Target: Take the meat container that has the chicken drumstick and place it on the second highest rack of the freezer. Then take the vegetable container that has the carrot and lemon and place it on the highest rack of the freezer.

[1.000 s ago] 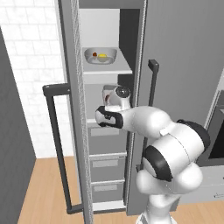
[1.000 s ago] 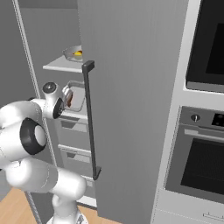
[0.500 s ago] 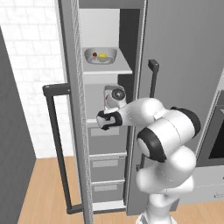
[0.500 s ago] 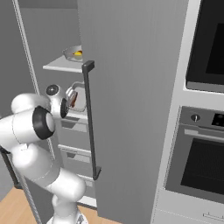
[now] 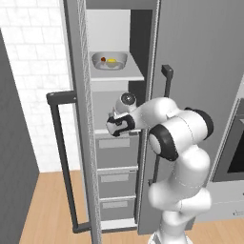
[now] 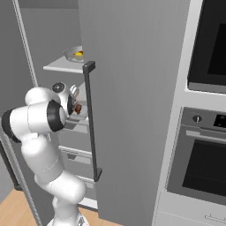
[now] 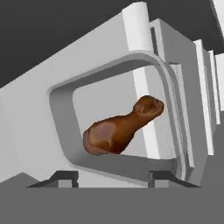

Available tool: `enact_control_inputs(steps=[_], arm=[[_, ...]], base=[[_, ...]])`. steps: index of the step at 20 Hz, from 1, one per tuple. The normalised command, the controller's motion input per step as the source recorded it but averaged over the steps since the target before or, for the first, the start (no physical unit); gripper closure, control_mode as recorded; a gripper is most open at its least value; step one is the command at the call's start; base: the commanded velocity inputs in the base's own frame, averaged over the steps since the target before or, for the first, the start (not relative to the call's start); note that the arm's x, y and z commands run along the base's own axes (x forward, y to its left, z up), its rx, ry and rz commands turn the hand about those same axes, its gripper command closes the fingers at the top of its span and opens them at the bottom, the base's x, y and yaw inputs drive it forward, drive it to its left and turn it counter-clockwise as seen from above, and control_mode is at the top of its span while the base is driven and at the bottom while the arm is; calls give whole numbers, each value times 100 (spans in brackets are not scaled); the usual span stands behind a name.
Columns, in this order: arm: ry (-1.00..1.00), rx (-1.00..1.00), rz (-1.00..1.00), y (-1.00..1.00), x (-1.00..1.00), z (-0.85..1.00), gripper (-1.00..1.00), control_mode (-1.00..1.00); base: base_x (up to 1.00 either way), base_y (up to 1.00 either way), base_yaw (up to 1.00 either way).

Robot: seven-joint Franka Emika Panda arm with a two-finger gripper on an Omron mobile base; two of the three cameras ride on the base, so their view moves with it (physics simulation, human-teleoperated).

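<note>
The grey meat container (image 7: 61, 127) lies on the freezer's (image 5: 114, 152) second shelf (image 6: 81, 121), with the brown chicken drumstick (image 7: 122, 129) inside it. My gripper (image 7: 112, 177) is open; its fingertips (image 7: 65, 177) stand apart on either side of the container's near rim without pressing on it. From the left base, my gripper (image 5: 116, 125) reaches into the shelf opening. The drumstick (image 6: 78, 107) also shows past my wrist. On the top shelf (image 5: 119, 76) sits the vegetable container (image 5: 109, 61) with the yellow lemon (image 5: 112, 61); a small reddish bit (image 5: 103, 59) lies beside it, and the carrot's length is hidden.
The open freezer door (image 5: 71, 119) with its dark bar handle (image 5: 62, 162) stands left of my arm. Grey drawers (image 5: 114, 183) fill the freezer below the shelves. A tall grey panel with a bar handle (image 6: 90, 119) stands close on the right, with ovens (image 6: 203, 154) beyond it.
My gripper has opened and let go of the meat container, which now rests on the second shelf. My elbow has swung up and closer to the freezer.
</note>
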Motion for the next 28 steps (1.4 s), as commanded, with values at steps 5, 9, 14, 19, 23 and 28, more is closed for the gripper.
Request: enact_control_inputs(steps=[5, 9, 14, 19, 23, 28], arm=[[-7, 0, 0, 0, 61, -2, -100, -100], [-16, 0, 1, 13, -1, 0, -100, -100], [0, 3, 16, 44, -47, 35, -100, -100], [-1, 0, 6, 25, -97, 39, -100, -100], [-4, -21, 8, -10, -100, 49, -100, -100], [-7, -36, 39, -26, -100, 30, -100, -100]], base=[[0, 0, 0], [0, 0, 0], [0, 0, 0], [0, 0, 0], [0, 0, 0], [0, 0, 0]])
